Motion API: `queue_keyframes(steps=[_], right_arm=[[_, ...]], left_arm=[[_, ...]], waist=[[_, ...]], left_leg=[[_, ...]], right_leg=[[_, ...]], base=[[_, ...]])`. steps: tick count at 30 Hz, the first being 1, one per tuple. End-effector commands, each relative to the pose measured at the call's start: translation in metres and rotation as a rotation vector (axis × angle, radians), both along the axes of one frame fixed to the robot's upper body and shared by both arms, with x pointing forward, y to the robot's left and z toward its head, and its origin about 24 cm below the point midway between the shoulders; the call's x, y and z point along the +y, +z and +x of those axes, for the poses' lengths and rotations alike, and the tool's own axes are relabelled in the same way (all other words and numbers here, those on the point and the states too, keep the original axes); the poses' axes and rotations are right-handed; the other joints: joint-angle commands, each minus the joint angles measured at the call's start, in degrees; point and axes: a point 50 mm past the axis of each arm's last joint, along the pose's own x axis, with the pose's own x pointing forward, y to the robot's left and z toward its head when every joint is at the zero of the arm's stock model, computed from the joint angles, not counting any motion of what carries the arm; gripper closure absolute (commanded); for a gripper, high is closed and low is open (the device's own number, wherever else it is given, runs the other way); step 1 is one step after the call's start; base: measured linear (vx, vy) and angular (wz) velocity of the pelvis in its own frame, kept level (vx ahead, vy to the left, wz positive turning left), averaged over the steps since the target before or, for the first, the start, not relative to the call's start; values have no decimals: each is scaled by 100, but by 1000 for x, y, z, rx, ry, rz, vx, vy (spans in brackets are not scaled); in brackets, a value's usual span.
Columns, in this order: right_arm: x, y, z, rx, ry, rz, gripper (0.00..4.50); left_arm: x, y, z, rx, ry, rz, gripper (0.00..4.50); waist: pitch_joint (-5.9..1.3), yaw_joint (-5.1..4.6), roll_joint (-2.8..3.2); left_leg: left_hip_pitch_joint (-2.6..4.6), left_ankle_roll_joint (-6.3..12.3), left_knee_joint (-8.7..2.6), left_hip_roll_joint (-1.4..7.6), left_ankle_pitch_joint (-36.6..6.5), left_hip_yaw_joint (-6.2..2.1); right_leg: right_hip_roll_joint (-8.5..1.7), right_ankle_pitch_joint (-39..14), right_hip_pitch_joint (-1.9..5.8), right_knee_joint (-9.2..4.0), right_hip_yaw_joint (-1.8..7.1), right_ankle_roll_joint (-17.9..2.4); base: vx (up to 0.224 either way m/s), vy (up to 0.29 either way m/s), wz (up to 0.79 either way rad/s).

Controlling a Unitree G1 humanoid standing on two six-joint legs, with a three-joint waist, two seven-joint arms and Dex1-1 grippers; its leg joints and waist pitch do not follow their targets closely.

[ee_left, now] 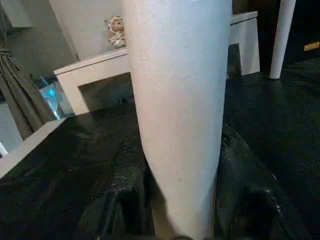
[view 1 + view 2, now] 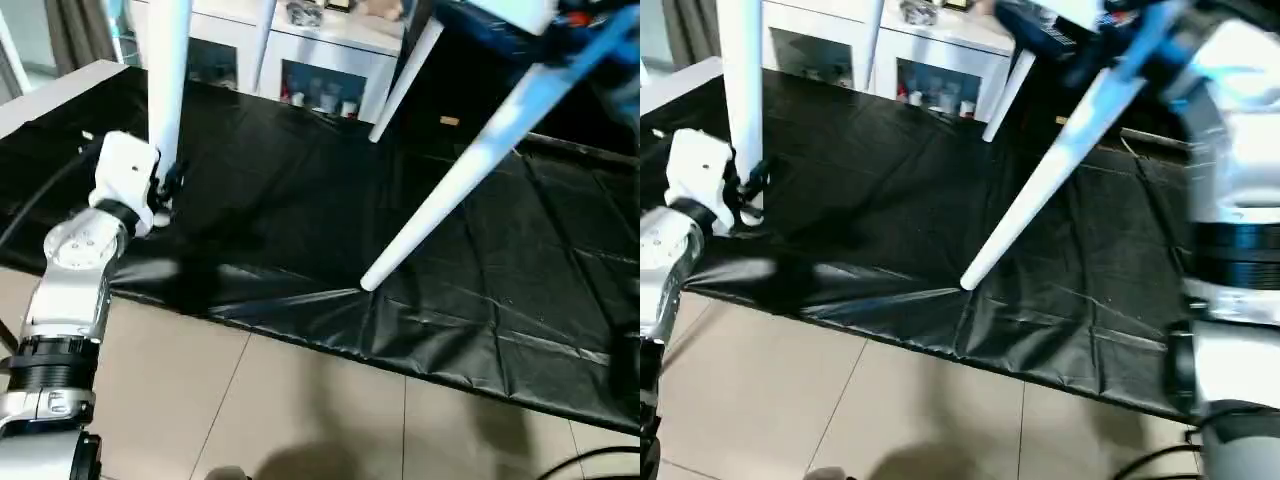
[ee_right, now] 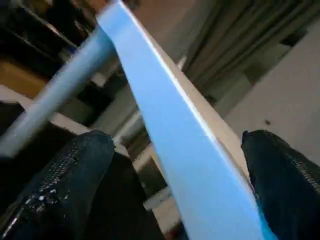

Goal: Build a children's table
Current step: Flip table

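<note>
The children's table stands on its legs over a black sheet (image 2: pixel 300 200), its white top (image 3: pixel 170 125) tilted high at the right. My left gripper (image 2: pixel 166 188) is shut on the near-left leg (image 2: pixel 168 80) just above its foot; that leg (image 1: pixel 180 110) looms right in front of the left wrist camera. A second leg (image 2: pixel 450 190) slants down to a foot on the sheet's front fold. Two far legs (image 2: pixel 405 85) reach down near the cabinet. My right gripper (image 3: pixel 175 190) is open, one black finger (image 3: pixel 60 185) on each side of the top's edge, with gaps.
A white glass-door cabinet (image 2: pixel 300 60) stands behind the sheet, with a doll (image 1: pixel 116 30) on it. Tiled floor (image 2: pixel 250 400) lies in front of the sheet. A black cable (image 2: pixel 600 465) curls at the near right. My silver right forearm (image 2: pixel 1230 150) rises at the right.
</note>
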Motion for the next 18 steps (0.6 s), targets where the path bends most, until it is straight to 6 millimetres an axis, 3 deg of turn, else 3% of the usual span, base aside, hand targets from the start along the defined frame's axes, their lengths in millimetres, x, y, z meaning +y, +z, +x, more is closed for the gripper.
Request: queue_keyframes(steps=[1, 4, 5, 10, 13, 14, 17, 18], right_arm=[[-9, 13, -7, -27, 41, 95, 0], [-24, 36, -13, -45, 105, 369, 0], [-28, 40, -13, -50, 107, 418, 0], [-57, 51, -10, -39, 68, 677, 0], [-82, 47, -11, 2, 78, 818, 0], [-92, 41, -13, 28, 108, 845, 0], [-108, 29, -17, 67, 145, 876, 0], [-119, 18, -22, 104, 172, 886, 0]], left_arm=[[-20, -12, 1, 60, -103, 106, 300], [-19, -15, 1, 72, -101, 110, 300], [-18, -15, 2, 74, -101, 111, 300], [-17, -17, 3, 88, -105, 116, 300], [-18, -19, 3, 99, -107, 119, 300], [-18, -21, 3, 105, -108, 121, 300], [-17, -23, 3, 114, -110, 122, 300], [-17, -24, 2, 118, -112, 124, 300]], waist=[[-337, -62, 210], [-370, -51, 187], [-374, -38, 221], [-344, -34, 203], [-351, -26, 192], [-357, -12, 212], [-355, 29, 198], [-365, 39, 195]], left_leg=[[202, -299, -562, 368, -1950, -203], [183, -321, -549, 364, -1660, -180], [193, -330, -542, 356, -1617, -171], [174, -361, -551, 326, -1589, -149], [189, -373, -546, 322, -1615, -146], [191, -360, -543, 320, -1596, -147], [192, -284, -541, 325, -1530, -131], [184, -270, -543, 325, -1478, -137]], right_leg=[[-666, -1895, 69, -488, 389, -660], [-656, -1476, 96, -416, 402, -779], [-645, -1406, 82, -406, 402, -791], [-644, -1564, 98, -438, 402, -704], [-636, -1567, 106, -441, 395, -710], [-640, -1548, 110, -437, 393, -713], [-637, -1490, 127, -460, 391, -695], [-641, -1456, 151, -459, 386, -691]], base=[[0, 0, 0], [0, 0, 0], [0, 0, 0], [0, 0, 0], [0, 0, 0], [0, 0, 0], [0, 0, 0], [0, 0, 0]])
